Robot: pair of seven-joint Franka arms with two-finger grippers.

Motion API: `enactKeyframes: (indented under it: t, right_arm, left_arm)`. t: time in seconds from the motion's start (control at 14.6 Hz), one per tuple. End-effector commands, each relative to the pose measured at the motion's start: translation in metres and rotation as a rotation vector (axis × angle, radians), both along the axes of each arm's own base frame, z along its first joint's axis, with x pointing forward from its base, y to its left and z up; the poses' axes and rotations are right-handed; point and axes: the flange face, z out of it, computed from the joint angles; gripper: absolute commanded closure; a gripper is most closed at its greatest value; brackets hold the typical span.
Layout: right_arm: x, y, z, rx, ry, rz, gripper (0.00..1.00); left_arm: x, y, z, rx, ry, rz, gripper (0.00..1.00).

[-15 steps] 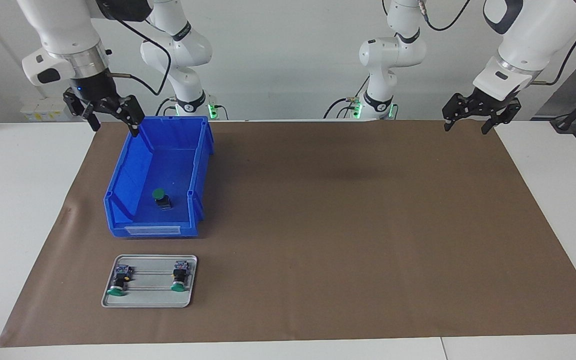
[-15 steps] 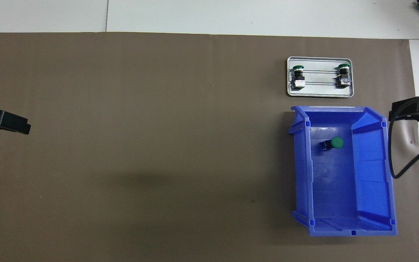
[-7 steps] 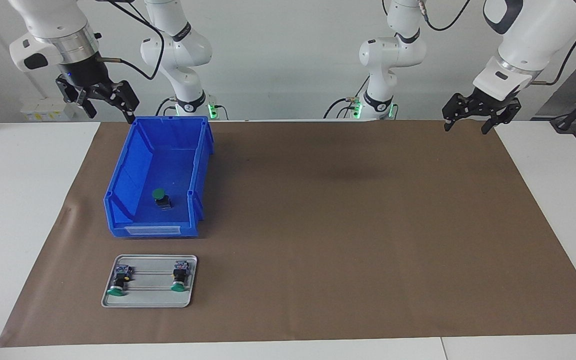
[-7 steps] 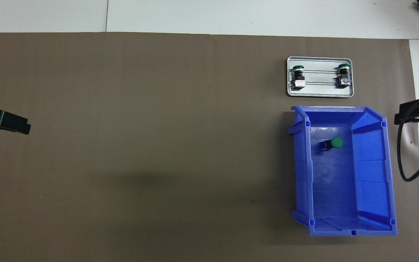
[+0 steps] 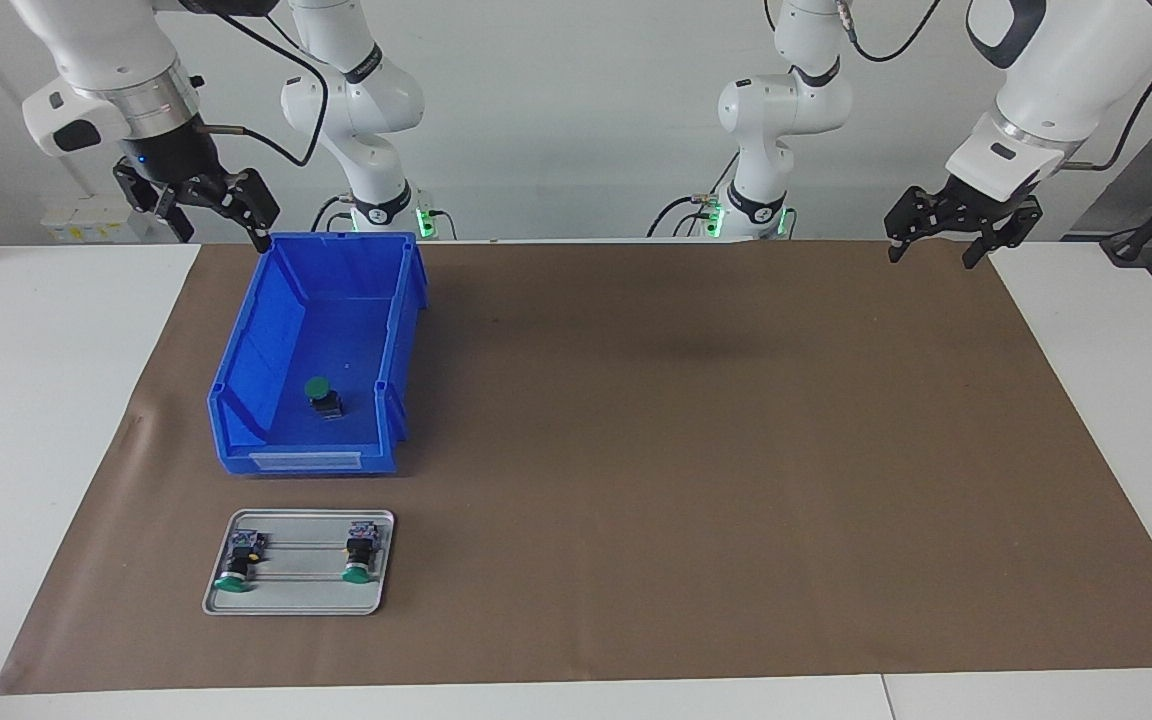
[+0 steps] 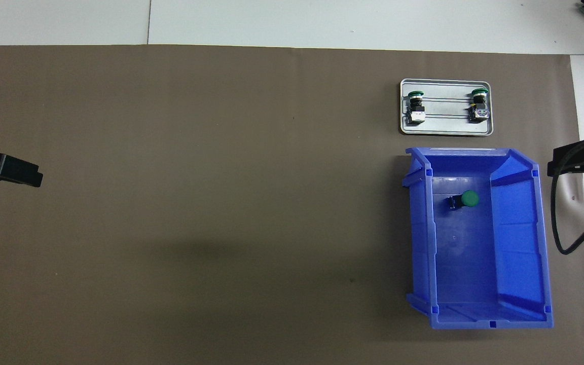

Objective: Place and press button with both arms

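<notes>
Green-capped push-button with black body (image 5: 322, 396) lies in open blue plastic bin (image 5: 276, 330) on brown-papered worktop (image 5: 696, 450); two more such buttons (image 6: 415, 105) (image 6: 479, 104) on flat grey metal tray (image 6: 446, 129), farther from robots than bin; facing view alone shows both claws whole: right claw (image 5: 219, 215) released, raised beside bin corner; left claw (image 5: 939, 240) released, waiting over mat edge; overhead catches only their tips.

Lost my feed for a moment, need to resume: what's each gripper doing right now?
Left gripper: open, empty, up over the mat's edge.
Right gripper: open, empty, up beside the blue bin's corner.
</notes>
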Motion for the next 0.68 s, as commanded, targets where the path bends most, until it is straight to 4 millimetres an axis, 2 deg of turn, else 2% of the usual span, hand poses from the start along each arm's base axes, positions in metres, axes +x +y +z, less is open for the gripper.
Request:
enactKeyframes:
  t: [0.0,0.62]
  right_arm:
    - [-0.0045,0.0015,-0.0007,-0.024,-0.012,0.028,0.00]
    - [-0.0050,-0.0005,-0.0006,-0.027,-0.013,0.016,0.00]
  left_arm:
    - [-0.0085,0.0036,0.0000,0.012,-0.009,-0.006,0.00]
    - [-0.0085,0.0036,0.0000,0.012,-0.009,-0.006,0.00]
